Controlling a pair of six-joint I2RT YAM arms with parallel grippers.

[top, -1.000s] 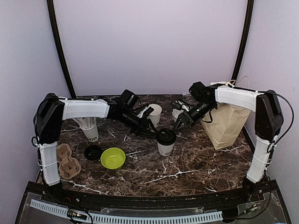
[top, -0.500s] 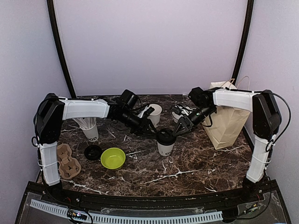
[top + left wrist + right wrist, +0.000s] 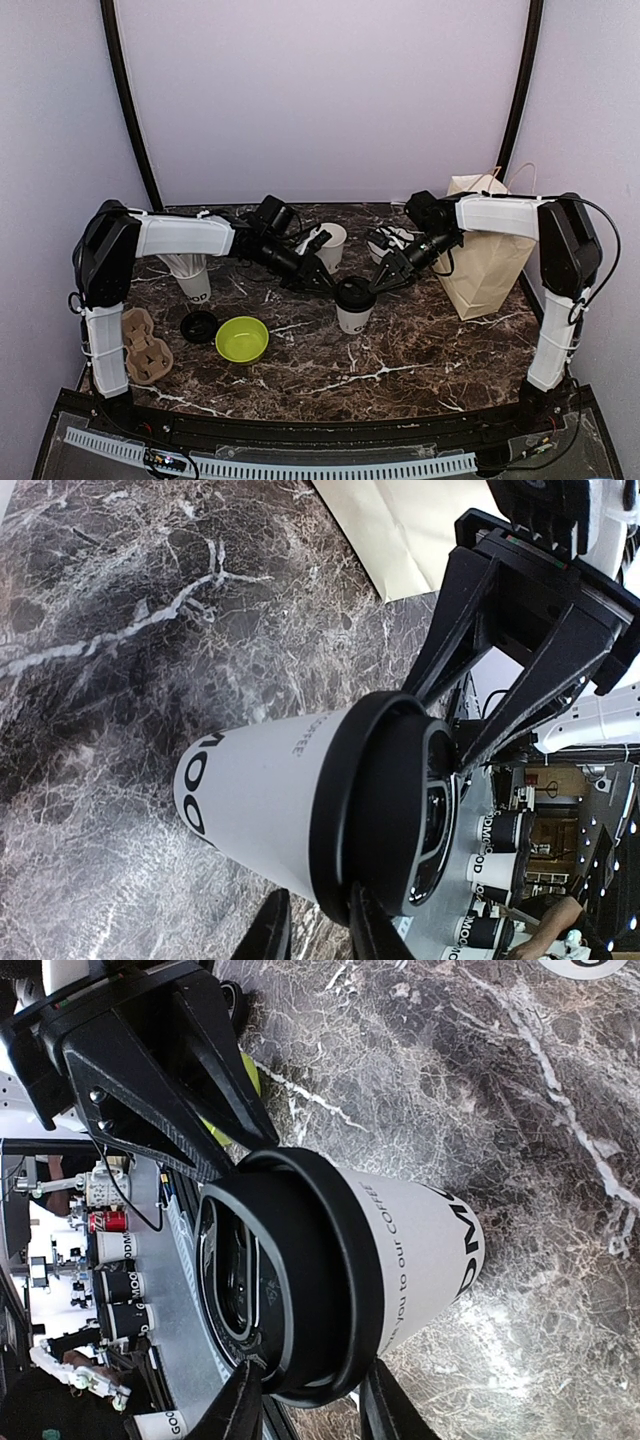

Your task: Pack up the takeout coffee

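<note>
Packing has barely begun, by the look of it. One white paper cup with dark lettering [image 3: 353, 316] stands upright in the middle of the counter. It carries its round black plastic lid [image 3: 355, 294], which is glossy with a raised rim. The left hand [image 3: 328, 284] and right hand [image 3: 386, 282] meet it from opposite sides. Each has its fingers straddling the lid's rim with little gap to spare, but I cannot tell whether either is clamped on it.

A second white paper cup [image 3: 331, 240] sits open behind, and a loose black lid [image 3: 199, 325] lies flat beside the lime-green bowl [image 3: 242, 338]. The tan paper bag [image 3: 485, 268] stands creased and upright at the right. Neither it nor the moulded cardboard cup carrier [image 3: 146, 346] shows a cup inside. The dark, white-veined marble counter [image 3: 400, 365] looks smooth and hard.
</note>
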